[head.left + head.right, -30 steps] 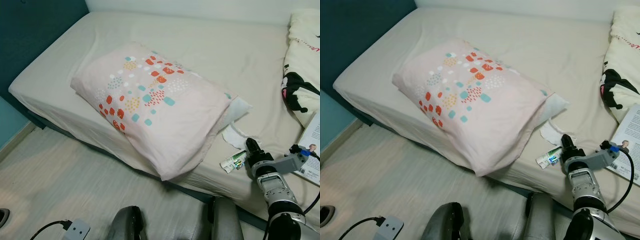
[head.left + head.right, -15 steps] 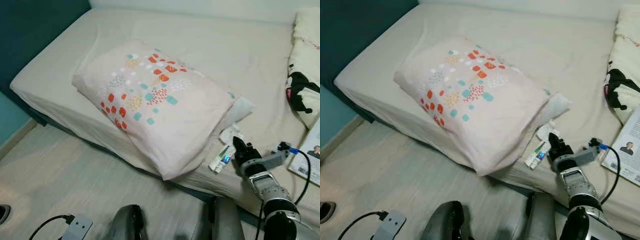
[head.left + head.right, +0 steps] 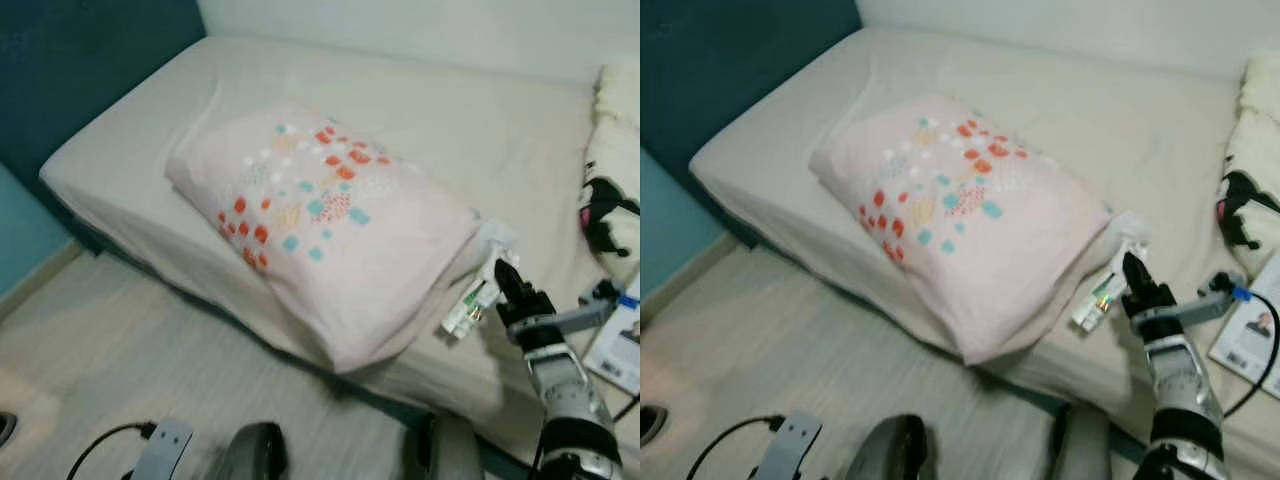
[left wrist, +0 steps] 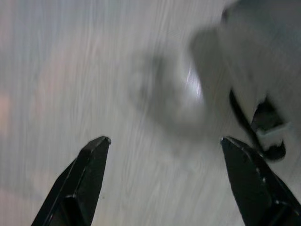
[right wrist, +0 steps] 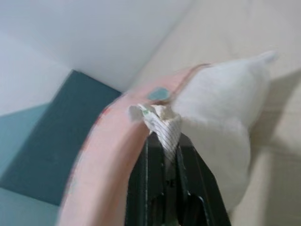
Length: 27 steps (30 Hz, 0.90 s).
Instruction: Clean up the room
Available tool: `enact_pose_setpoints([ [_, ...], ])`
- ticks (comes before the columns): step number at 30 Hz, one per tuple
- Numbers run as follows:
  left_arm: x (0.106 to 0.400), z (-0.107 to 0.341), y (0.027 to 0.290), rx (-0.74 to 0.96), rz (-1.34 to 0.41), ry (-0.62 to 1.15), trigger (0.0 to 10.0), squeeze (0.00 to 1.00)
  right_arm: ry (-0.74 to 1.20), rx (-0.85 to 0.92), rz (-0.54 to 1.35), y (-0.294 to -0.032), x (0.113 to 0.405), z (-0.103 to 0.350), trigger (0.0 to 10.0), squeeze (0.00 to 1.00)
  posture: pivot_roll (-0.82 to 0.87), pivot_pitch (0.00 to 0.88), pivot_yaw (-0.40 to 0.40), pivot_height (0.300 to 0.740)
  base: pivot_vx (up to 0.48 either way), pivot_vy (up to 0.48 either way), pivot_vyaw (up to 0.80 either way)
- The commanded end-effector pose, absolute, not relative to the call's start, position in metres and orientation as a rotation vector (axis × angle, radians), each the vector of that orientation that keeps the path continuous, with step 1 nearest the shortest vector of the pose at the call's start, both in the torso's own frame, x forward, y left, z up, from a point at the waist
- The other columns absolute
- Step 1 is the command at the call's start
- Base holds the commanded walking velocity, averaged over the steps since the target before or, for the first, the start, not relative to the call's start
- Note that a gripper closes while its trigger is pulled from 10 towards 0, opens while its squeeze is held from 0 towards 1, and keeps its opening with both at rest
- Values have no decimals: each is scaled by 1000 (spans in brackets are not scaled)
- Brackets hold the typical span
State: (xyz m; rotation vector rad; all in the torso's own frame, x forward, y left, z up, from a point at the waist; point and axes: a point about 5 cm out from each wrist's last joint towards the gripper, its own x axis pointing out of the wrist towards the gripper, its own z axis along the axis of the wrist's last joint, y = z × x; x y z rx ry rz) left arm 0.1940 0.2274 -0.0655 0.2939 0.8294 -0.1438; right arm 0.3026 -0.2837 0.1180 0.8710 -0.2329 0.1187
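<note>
right gripper (image 3: 507, 282) pinched crumpled wrapper (image 3: 470, 305), lower right | light, flimsy; grip mid-body | left gripper (image 4: 164, 143) fingers apart

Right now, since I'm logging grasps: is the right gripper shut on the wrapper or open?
Shut. The right gripper has its black fingers pinched on the wrapper, lifted beside the pillow.

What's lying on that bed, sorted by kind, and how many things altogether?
Pillows: 1, the spotted pink pillow.
Wrappers: 1, the crumpled white wrapper, pinched in the right end effector just off the mattress.
Plush blankets: 1, the black and white plush blanket.
Books: 1, the book.
Total: 4.
</note>
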Motion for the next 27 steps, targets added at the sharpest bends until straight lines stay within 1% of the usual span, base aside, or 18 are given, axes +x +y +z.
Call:
enact_pose_setpoints([
  [1, 188, -69, 231, 276, -112, 871, 10000, 0, -268, 859, 180, -274, 301, 131, 0, 0, 0, 62, 117, 579, 0, 0, 0],
  [3, 199, -66, 225, 265, -103, 868, 10000, 0, -353, 830, 233, -267, 294, 157, 0, 0, -22, 28, 120, 589, 0, 0, 0],
  [4, 199, -66, 225, 265, -103, 868, 10000, 0, -353, 830, 233, -267, 294, 157, 0, 0, -22, 28, 120, 589, 0, 0, 0],
  [5, 205, -64, 222, 260, -101, 864, 10000, 0, -398, 824, 252, -266, 293, 170, 0, 0, -30, 19, 122, 593, 0, 0, 0],
  [8, 210, -62, 219, 259, -101, 861, 10000, 0, -432, 813, 272, -264, 294, 182, 0, 0, -37, 6, 121, 598, 0, 0, 0],
  [9, 215, -60, 217, 257, -98, 857, 10000, 0, -463, 798, 315, -257, 297, 198, 0, 0, -40, 0, 121, 603, 0, 0, 0],
  [10, 215, -60, 217, 257, -98, 857, 10000, 0, -463, 798, 315, -257, 297, 198, 0, 0, -40, 0, 121, 603, 0, 0, 0],
  [13, 223, -57, 213, 246, -83, 858, 10000, 0, -471, 762, 441, -224, 310, 224, 0, 0, -42, 0, 110, 617, -209, 0, 0],
  [14, 224, -57, 213, 240, -76, 862, 10000, 0, -456, 759, 459, -216, 313, 223, 0, 0, -37, 0, 107, 622, -382, 0, 0],
  [15, 224, -57, 213, 240, -76, 862, 10000, 0, -456, 759, 459, -216, 313, 223, 0, 0, -37, 0, 107, 622, -382, 0, 0],
  [16, 224, -57, 213, 235, -68, 865, 10000, 0, -424, 757, 474, -206, 317, 217, 0, 0, -33, 0, 105, 626, -480, 0, 0],
  [17, 224, -57, 213, 235, -68, 865, 10000, 0, -424, 757, 474, -206, 317, 217, 0, 0, -33, 0, 105, 626, -480, 0, 0],
  [18, 224, -57, 214, 231, -61, 869, 10000, 0, -384, 749, 488, -195, 317, 211, 0, 0, -32, 0, 105, 631, -480, 0, 0],
  [20, 224, -57, 214, 231, -61, 869, 10000, 0, -384, 749, 488, -195, 317, 211, 0, 0, -32, 0, 105, 631, -480, 0, 0],
  [21, 222, -58, 217, 231, -45, 873, 10000, 0, -318, 726, 497, -182, 318, 198, 0, 0, -30, 0, 101, 636, 0, 0, 0],
  [22, 217, -60, 220, 225, -20, 889, 10000, 0, -210, 686, 491, -167, 314, 178, 0, 0, -28, 0, 97, 645, 0, 0, 0],
  [27, 213, -62, 221, 222, -9, 905, 10000, 0, -128, 645, 444, -170, 312, 159, 0, 0, -36, 0, 88, 655, 0, 0, 0],
])
